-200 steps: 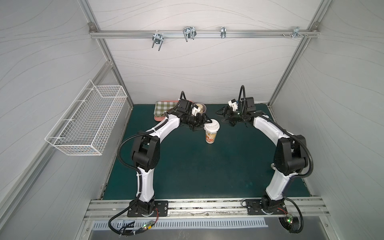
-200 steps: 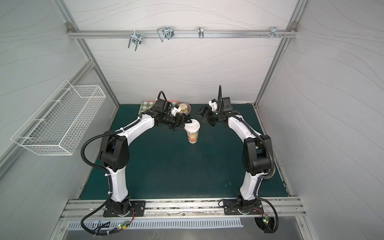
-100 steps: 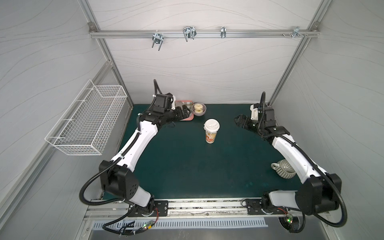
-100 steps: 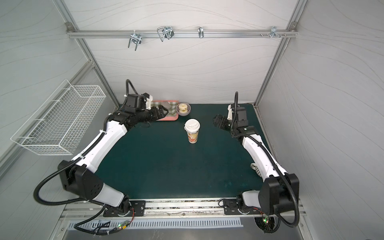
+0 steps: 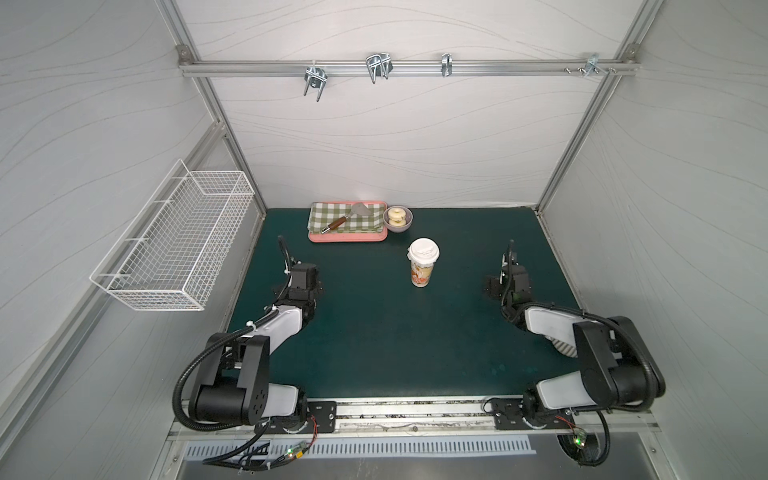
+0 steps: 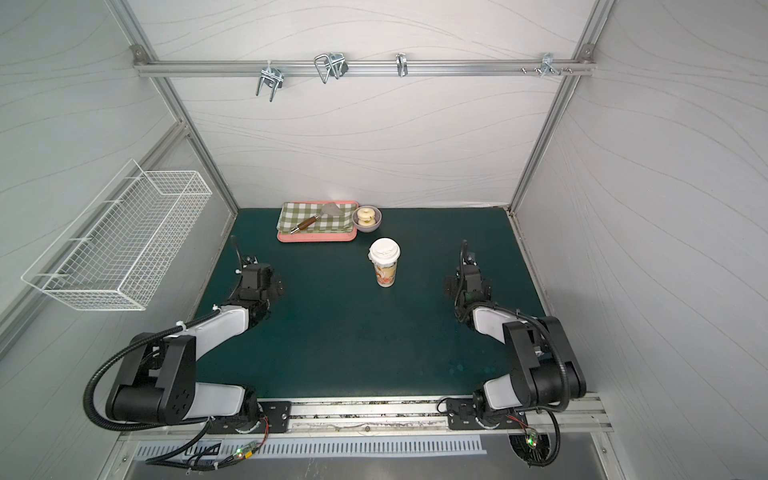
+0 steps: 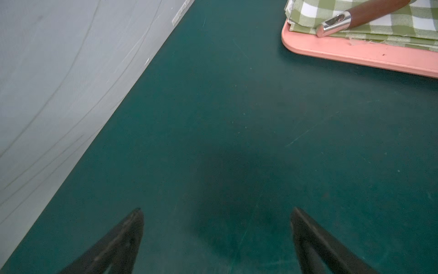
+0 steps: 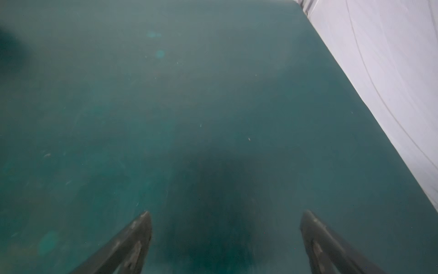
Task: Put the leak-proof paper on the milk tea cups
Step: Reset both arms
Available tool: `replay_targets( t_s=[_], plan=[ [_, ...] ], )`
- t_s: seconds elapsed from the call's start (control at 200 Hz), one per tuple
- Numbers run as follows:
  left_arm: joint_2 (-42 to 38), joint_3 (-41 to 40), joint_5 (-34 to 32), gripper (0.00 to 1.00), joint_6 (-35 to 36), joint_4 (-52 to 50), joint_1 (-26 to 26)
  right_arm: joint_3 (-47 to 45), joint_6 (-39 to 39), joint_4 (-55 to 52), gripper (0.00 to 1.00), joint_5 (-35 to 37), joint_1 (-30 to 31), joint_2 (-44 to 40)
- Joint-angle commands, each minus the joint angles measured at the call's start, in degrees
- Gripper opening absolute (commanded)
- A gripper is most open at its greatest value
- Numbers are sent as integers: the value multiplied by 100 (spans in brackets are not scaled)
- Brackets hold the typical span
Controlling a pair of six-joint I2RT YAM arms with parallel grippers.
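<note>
– Both arms had pulled back from the cup [image 5: 422,266] toward the table's [image 5: 395,332] near side, hadn't they?
– Yes. Left end effector [image 7: 216,210] and right end effector [image 8: 226,211] were spread wide, holding nothing, over the table.
– And the cup?
– Upright mid-table, near the bowl [image 5: 398,228] and tray [image 5: 349,239], white lid [image 5: 423,250] on top, well apart from both end effectors. The paper itself I could not make out.
</note>
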Motion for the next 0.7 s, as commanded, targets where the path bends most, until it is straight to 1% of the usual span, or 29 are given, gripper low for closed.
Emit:
replay_targets(
  t_s=[0.0,0.04,0.09,0.12,0.135,0.155,0.175,0.2,0.235,0.325,0.415,0.485,0.695],
  plan=[
    [395,-269,118,98,437,2265,73,-142,-482,1772,99,-337,-108,370],
    [526,-414,410,98,475,2688,104,-199,-479,1943,99,-445,-157,401],
    [635,-519,812,98,580,2979,146,-323,-303,1916,99,-910,-338,301],
    [700,-604,1021,98,601,3105,176,-537,-247,2353,99,-1180,-482,419],
    [762,-655,1102,99,632,3247,187,-660,-255,2753,99,-1270,-528,513],
    [840,-715,1148,100,696,3526,188,-804,-286,3223,99,-1303,-563,630],
    [863,-714,1204,100,739,3654,188,-899,-291,3413,99,-1333,-565,638],
    [815,-662,1268,100,714,3448,192,-911,-280,3252,99,-1352,-571,535],
    [746,-573,1331,100,675,3120,212,-761,-234,2765,99,-1344,-573,434],
    [778,-576,1408,100,647,3201,268,-196,-250,1951,99,-1314,-570,593],
    [772,-576,1407,100,643,3186,276,-418,-271,2274,99,-1359,-574,512],
    [769,-576,1414,100,639,3169,283,-227,-304,2001,99,-1423,-568,582],
    [769,-576,1414,100,642,3180,276,-237,-254,1996,99,-1549,-622,571]
  ],
)
